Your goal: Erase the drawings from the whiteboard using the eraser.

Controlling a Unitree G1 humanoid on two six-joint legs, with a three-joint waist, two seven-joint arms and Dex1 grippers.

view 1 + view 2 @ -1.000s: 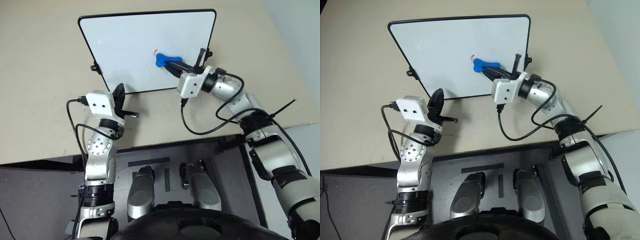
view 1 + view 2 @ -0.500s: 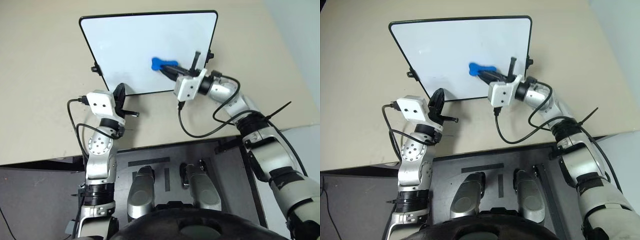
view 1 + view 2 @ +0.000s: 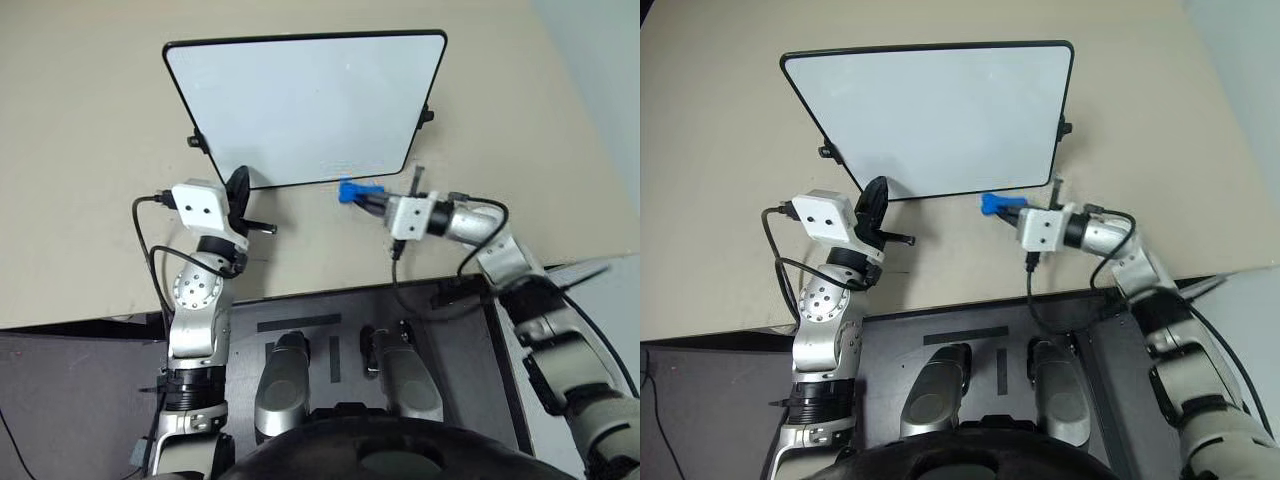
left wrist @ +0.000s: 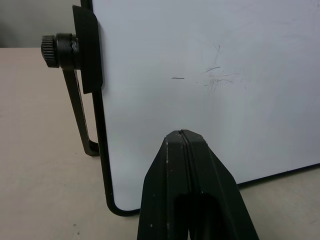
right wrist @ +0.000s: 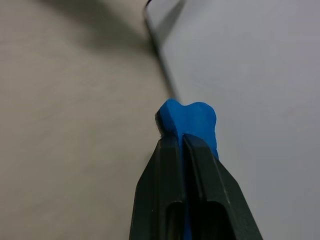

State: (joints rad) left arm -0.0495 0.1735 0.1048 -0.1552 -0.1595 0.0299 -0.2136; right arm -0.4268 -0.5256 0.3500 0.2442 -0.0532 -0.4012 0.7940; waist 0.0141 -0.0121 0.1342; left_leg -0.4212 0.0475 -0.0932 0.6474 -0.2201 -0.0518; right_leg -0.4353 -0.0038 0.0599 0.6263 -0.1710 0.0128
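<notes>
No legible text or labels anywhere

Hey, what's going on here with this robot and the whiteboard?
The robot is wiping a whiteboard that stands on a beige table. Its right gripper is shut on a blue eraser, held just off the board's near edge. No red drawing shows on the board, only a few faint marks. The left gripper is shut, at the board's near left corner.

My black fingers (image 5: 182,165) pinch a bright blue eraser (image 3: 357,191); white whiteboard (image 3: 300,100), black-framed; beige tabletop (image 3: 90,200).
</notes>
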